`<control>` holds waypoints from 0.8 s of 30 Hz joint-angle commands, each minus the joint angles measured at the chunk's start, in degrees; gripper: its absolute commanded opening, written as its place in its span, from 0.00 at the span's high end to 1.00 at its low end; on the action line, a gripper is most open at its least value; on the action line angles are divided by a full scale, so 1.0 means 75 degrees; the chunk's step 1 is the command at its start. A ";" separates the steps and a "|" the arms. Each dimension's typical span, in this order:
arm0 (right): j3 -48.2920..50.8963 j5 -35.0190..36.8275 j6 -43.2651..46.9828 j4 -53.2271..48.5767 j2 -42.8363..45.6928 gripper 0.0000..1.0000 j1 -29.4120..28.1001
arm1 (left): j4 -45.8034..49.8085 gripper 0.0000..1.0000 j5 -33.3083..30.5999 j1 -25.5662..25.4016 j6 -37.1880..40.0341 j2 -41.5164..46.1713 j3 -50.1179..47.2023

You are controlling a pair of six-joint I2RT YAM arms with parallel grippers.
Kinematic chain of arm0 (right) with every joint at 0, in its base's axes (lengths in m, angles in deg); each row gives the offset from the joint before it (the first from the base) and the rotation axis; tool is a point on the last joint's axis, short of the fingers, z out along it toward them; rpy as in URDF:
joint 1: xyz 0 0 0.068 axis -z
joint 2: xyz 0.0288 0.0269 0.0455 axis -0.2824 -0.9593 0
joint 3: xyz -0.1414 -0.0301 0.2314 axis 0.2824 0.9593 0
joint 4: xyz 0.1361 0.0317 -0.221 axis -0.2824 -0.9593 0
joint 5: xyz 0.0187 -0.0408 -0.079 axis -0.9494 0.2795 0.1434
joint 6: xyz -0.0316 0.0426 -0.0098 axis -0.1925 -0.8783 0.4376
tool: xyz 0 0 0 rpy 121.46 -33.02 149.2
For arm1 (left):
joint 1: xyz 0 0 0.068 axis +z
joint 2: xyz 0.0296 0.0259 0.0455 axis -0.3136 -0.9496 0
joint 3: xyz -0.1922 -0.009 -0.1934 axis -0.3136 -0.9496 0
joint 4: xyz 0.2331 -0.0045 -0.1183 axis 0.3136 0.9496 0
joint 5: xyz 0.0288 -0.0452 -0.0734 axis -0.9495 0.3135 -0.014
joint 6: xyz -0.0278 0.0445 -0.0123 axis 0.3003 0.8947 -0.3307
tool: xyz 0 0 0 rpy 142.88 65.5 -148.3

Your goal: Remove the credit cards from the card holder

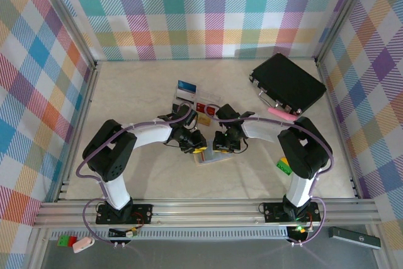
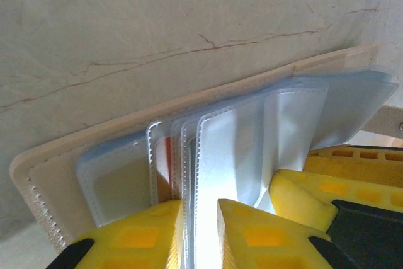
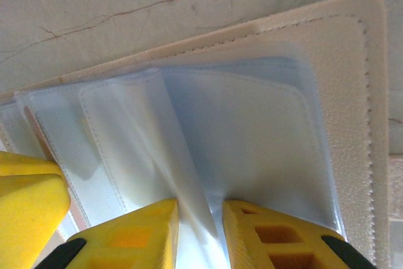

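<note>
The card holder [image 1: 211, 160] lies open on the table between the two arms, a pale stitched cover [image 3: 352, 92] with a fan of clear sleeves [image 2: 233, 149]. My left gripper [image 2: 198, 231] is part open around a few upright sleeves. A red-orange card edge [image 2: 167, 162] shows inside one sleeve just left of them. My right gripper [image 3: 200, 231] is closing on a single sleeve [image 3: 189, 174] that is lifted into a fold. The two grippers sit close together: the right one's yellow finger [image 2: 315, 193] shows in the left wrist view. Several credit cards [image 1: 192, 97] lie on the table behind the arms, one of them gold [image 1: 205, 120].
A large black case [image 1: 288, 82] lies shut at the back right, with a pink object [image 1: 281, 113] in front of it. A green block [image 1: 283, 167] sits by the right arm. Checked walls enclose the table on three sides.
</note>
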 commanded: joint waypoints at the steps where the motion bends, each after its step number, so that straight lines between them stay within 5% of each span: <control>1: 0.0527 -0.0197 -0.0088 0.0287 -0.0678 0.75 -0.0140 | 0.0084 0.77 0.0139 -0.0155 0.0168 -0.0199 0.0280; 24: 0.0909 -0.0663 -0.0252 0.0832 -0.0184 0.78 0.0083 | -0.0077 0.78 0.0152 -0.0180 0.0265 0.0219 0.0166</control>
